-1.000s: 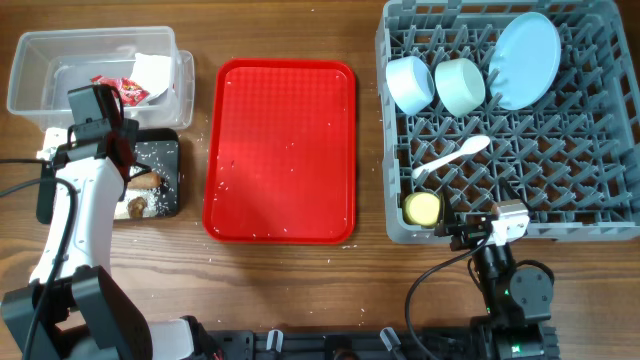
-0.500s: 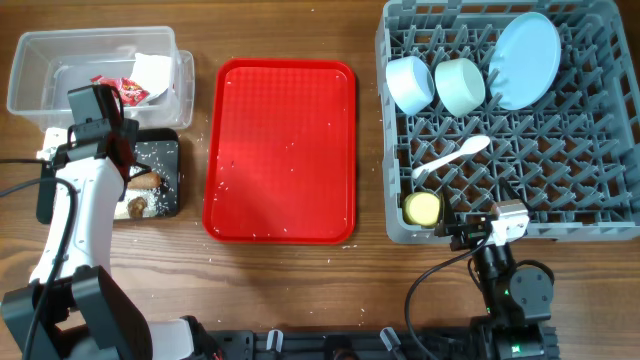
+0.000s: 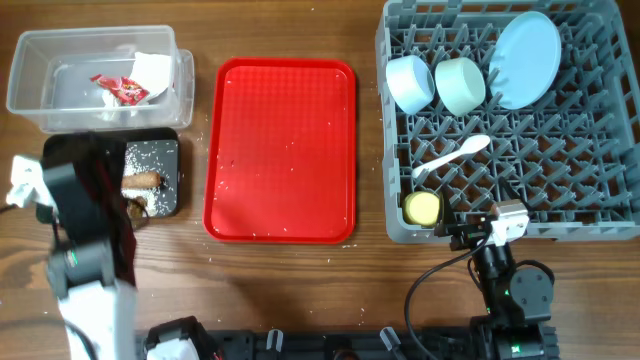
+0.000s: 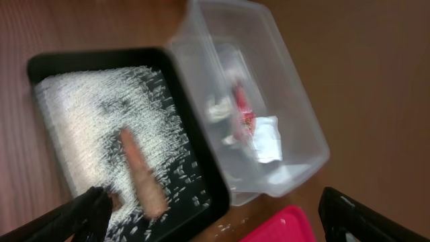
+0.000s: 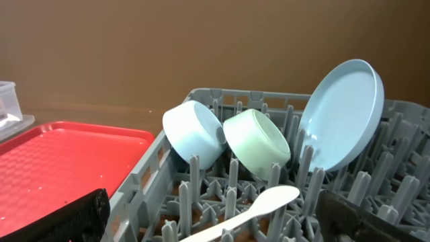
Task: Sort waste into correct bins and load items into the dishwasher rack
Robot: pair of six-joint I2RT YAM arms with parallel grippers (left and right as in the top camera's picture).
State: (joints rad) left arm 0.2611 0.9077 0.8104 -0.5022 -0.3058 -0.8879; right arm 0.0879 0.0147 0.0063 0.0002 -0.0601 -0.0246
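Observation:
The clear tub (image 3: 30,95) at the back left holds the red wrapper (image 3: 118,89) and the white napkin (image 3: 150,70). The black tray (image 3: 170,185) in front of it holds rice (image 3: 150,156), the carrot-shaped stick (image 3: 142,181) and a brown lump (image 3: 136,209). My left arm (image 3: 82,215) covers the tray's left part. In the left wrist view my left gripper (image 4: 215,225) is open and empty above the tray (image 4: 181,87), near the stick (image 4: 142,176). The grey rack (image 3: 600,215) holds the plate (image 3: 524,60), both bowls (image 3: 410,83), the spoon (image 3: 452,158) and the yellow cup (image 3: 422,208). My right gripper (image 5: 215,225) is open and empty at the rack's front.
A flat red serving tray (image 3: 280,150) lies in the middle with a few rice grains on it. Loose grains lie on the wood between it and the black tray. The tub (image 4: 295,114) and the red tray's corner (image 4: 282,228) show in the left wrist view.
My left arm has risen and turned, still over the black tray's left part. The right arm has not moved.

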